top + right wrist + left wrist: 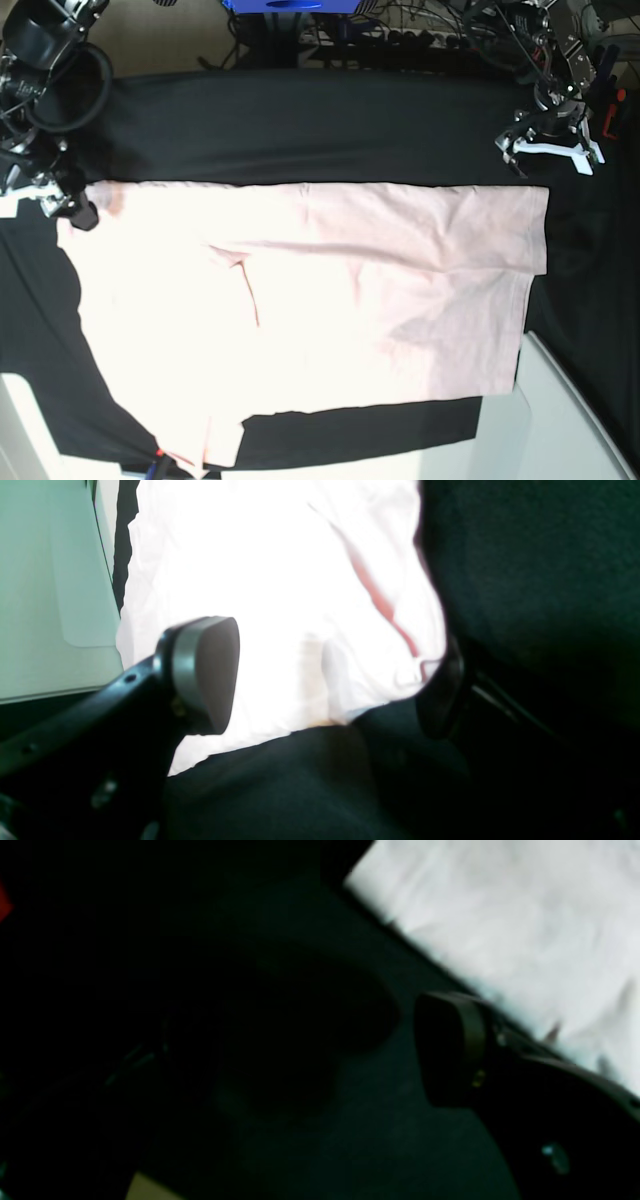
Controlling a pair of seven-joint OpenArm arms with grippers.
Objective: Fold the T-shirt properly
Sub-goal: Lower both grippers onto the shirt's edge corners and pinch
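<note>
Both grippers have jaws spread, nothing between them. Left gripper hangs over the black table cloth just off the T-shirt corner at the base view's upper right, not touching it. Right gripper sits at the upper-left corner of the shirt; in the wrist view we see its pads apart w/ pink fabric behind. Shirt lies spread across the table, plain side up, w/ a crease near its left-centre.
</note>
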